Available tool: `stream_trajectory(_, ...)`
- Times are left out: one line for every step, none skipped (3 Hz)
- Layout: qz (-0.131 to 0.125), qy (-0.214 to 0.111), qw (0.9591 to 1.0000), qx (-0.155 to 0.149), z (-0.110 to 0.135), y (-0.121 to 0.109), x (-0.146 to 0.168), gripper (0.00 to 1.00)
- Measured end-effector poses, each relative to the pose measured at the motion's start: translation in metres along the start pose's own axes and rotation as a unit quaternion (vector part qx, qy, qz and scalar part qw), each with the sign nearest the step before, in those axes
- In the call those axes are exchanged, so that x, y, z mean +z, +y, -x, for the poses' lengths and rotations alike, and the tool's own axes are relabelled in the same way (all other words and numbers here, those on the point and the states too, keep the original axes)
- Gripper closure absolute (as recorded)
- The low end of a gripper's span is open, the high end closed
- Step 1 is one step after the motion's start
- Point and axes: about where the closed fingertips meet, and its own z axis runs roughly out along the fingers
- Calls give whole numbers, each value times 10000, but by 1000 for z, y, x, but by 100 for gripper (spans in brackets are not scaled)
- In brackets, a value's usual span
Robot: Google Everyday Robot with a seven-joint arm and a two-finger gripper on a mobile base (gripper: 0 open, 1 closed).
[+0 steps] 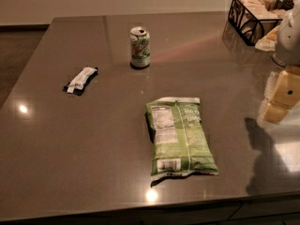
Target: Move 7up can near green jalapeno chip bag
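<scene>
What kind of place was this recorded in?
Probably an office break room: a glossy grey-brown counter holding a white-and-green aluminium soda can, a flat light-green chip bag and a black wire snack basket. The cream end effector hovers at right.

Kitchen counter point(93, 144), snack basket point(247, 14), jaws at right

The hand point(280, 96) hung over the desk's point(70, 149) right side. Left of it and nearer the front lay the green jalapeno chip bag point(180, 139). The 7up can point(140, 47) stood further left and back, well apart from the bag. A wrapped packet point(81, 80) lay farthest left, and a wire basket point(253, 15) sat behind the hand.
</scene>
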Motion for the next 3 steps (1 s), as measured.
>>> stream_trajectory(0,0,10000,0,0,0,0,0)
stream_trajectory(-40,26,10000,73,4,-3,0,0)
stream_trajectory(-103,-41,9997,202,29,-23,14,0)
